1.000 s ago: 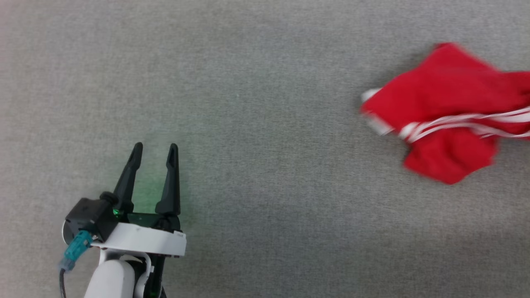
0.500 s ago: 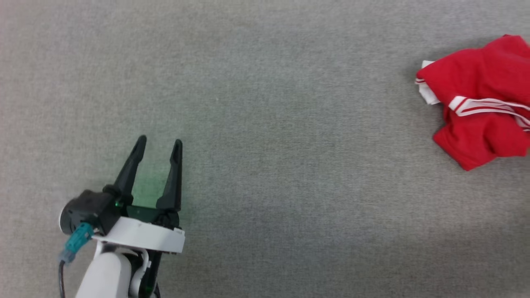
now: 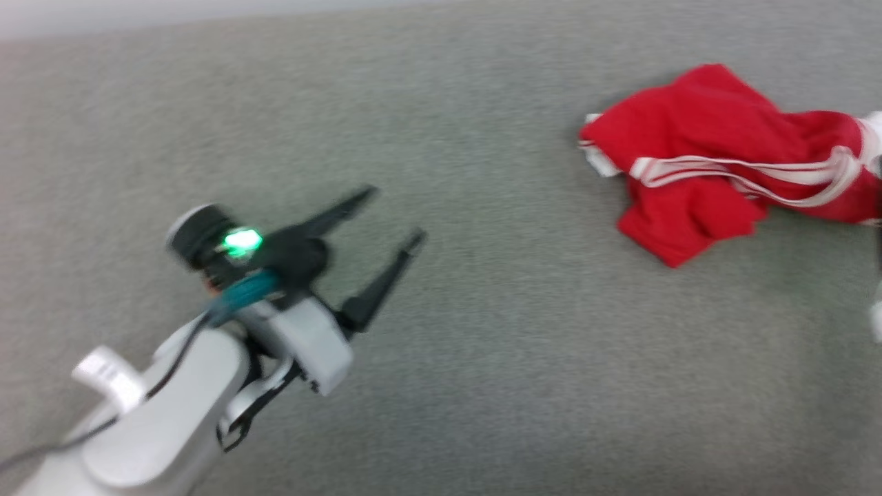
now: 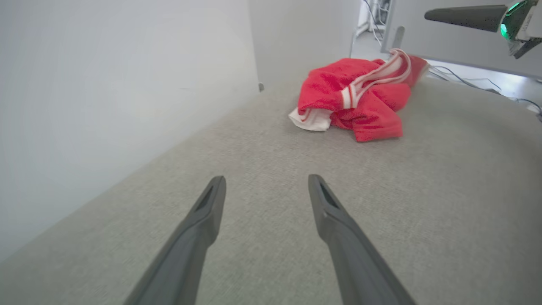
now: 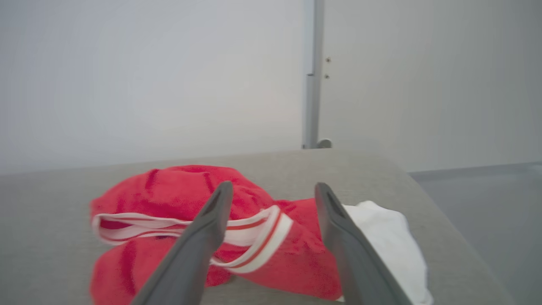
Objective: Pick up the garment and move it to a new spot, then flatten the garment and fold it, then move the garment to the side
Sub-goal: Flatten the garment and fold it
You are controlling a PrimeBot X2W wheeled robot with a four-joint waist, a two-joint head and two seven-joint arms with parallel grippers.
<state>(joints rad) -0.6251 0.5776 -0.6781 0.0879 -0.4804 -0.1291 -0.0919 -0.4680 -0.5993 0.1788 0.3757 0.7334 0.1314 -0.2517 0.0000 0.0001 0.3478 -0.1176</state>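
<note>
- The left gripper [image 3: 394, 213] has its two dark fingers spread wide with nothing between them. It moves well above a bare grey table [image 3: 482, 358], and a green light glows on its wrist.
- In the left wrist view, the left gripper [image 4: 266, 180] points across the table toward the garment [image 4: 360, 93], well apart from it.
- The right gripper [image 5: 274, 185] has its fingers wide apart and grips nothing. It hangs above the garment [image 5: 169, 190], with a striped band [image 5: 262, 237] showing in the gap.
- The left wrist view shows one of the right gripper's fingers [image 4: 465, 17] in the air above the garment, not touching it.
- The garment [image 3: 696, 138] is a crumpled red heap on the table's right side, with the band draped across it.
- A white sleeve [image 5: 381, 228] lies at the heap's end.
- A pale wall [image 4: 106, 84] runs along the table's edge.
</note>
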